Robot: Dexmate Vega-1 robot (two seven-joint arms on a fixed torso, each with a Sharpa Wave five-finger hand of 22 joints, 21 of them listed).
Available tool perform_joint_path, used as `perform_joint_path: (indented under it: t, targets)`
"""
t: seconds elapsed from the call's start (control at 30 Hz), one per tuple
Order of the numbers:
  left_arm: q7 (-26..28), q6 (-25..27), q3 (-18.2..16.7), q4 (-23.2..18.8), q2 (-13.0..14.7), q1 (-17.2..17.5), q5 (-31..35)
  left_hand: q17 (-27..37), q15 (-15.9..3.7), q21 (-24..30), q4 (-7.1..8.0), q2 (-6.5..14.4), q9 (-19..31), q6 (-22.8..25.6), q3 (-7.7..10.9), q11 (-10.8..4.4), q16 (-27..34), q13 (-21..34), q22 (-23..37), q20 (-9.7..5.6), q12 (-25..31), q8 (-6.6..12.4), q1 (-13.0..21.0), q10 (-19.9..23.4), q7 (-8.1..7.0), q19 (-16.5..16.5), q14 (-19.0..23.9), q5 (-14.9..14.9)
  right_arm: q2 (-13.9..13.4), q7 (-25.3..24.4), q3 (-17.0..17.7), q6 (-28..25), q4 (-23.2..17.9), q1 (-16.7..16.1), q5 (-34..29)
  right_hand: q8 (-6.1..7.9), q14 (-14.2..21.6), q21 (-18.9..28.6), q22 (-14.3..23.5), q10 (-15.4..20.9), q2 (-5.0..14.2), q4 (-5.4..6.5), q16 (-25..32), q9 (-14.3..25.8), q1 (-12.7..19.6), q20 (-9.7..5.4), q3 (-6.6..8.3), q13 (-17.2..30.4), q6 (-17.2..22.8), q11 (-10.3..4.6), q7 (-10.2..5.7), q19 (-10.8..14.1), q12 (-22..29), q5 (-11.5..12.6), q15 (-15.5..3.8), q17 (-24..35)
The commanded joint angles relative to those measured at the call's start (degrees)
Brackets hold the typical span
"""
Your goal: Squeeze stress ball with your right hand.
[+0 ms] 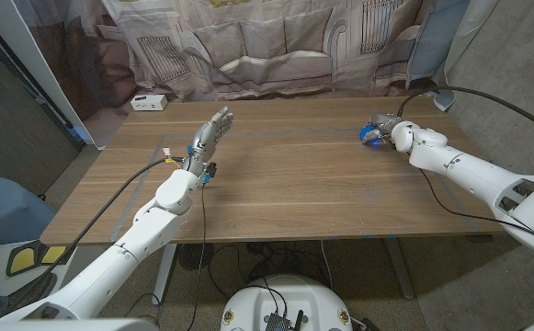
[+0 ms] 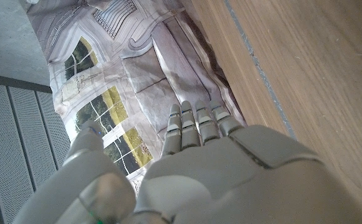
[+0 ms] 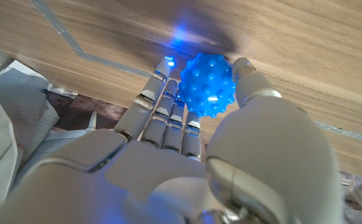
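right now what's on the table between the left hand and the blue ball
Nothing: the head view shows bare wooden table between the left hand and the bumpy blue stress ball.

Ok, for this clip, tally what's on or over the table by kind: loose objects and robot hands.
Blue bumpy stress ball: 1, in the right hand
White box at the table's far left edge: 1
Robot hands: 2, left hand and right hand
Total: 4
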Motion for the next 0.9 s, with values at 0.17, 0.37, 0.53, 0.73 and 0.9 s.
perform_joint_path:
  t: [0.17, 0.37, 0.53, 0.73, 0.9]
  targets:
    - [0.49, 0.0, 0.28, 0.01, -0.39, 0.01, 0.24, 0.17, -0.04, -0.3, 0.08, 0.27, 0.09, 0.39, 0.15, 0.01, -0.01, -0.03, 0.26, 0.43, -0.3, -0.18, 0.27, 0.71, -0.17, 0.08, 0.36, 0.03, -0.46, -1.5, -0.02, 0.12, -0.11, -0.38, 0.44, 0.8, 3.21, 0.75, 0.24, 3.17, 1.21, -0.05, 1.53, 0.13, 2.34, -0.37, 0.89, 0.06, 3.04, -0.33, -0.39, 2.84, 0.63, 0.36, -2.25, 0.9]
    - [0.38, 0.11, 0.48, 0.09, -0.49, -0.08, 0.23, 0.17, -0.12, -0.3, 0.09, 0.29, 0.09, 0.44, 0.16, -0.1, -0.02, -0.02, 0.27, 0.5, -0.32, -0.17, 0.28, 0.75, -0.16, 0.06, 0.37, 0.02, -1.32, -2.12, 0.66, -0.57, -1.86, -1.11, 0.5, 0.88, 3.51, 0.72, 0.26, 3.92, 1.68, 0.14, 1.94, 0.13, 2.74, -0.57, 0.63, 0.05, 3.7, -0.31, -0.52, 3.19, 0.67, 0.21, -2.42, 1.35]
    - [0.27, 0.14, 0.59, 0.2, -0.58, -0.17, 0.17, 0.17, -0.05, -0.29, 0.08, 0.31, 0.09, 0.44, 0.16, -0.02, -0.07, -0.02, 0.27, 0.46, -0.35, -0.19, 0.3, 0.76, -0.15, 0.06, 0.24, 0.02, -2.14, -2.81, 1.55, -1.38, -3.85, -2.15, 0.73, 0.83, 3.59, 0.68, 0.28, 4.03, 1.93, 0.08, 2.12, 0.13, 3.2, -0.62, 0.55, 0.04, 3.85, -0.42, -0.63, 3.3, 0.56, 0.15, -2.4, 1.57]
    - [0.25, 0.22, 0.65, 0.2, -0.6, -0.19, 0.13, 0.17, -0.05, -0.3, 0.09, 0.33, 0.09, 0.47, 0.17, 0.01, -0.06, -0.01, 0.27, 0.45, -0.39, -0.2, 0.3, 0.73, -0.19, 0.03, 0.27, 0.02, -3.5, -3.79, 3.06, -1.91, -7.16, -3.87, 1.23, 0.77, 3.52, 0.63, 0.29, 4.06, 2.0, 0.15, 2.18, 0.13, 3.29, -0.63, 0.39, 0.03, 3.9, -0.33, -0.66, 3.36, 0.47, 0.08, -2.38, 1.71]
    - [0.13, -0.02, 0.67, 0.36, -0.63, -0.29, 0.17, 0.17, -0.1, -0.31, 0.09, 0.35, 0.1, 0.51, 0.17, -0.01, -0.05, -0.01, 0.27, 0.46, -0.39, -0.2, 0.31, 0.81, -0.19, 0.0, 0.32, 0.02, -5.0, -7.13, 5.8, -1.78, -11.26, -6.78, 2.5, 0.84, 3.6, 0.57, 0.3, 4.23, 1.9, 0.32, 2.13, 0.13, 3.08, -0.58, 0.23, 0.03, 4.27, -0.28, -0.41, 3.38, 0.42, 0.01, -2.27, 1.7]
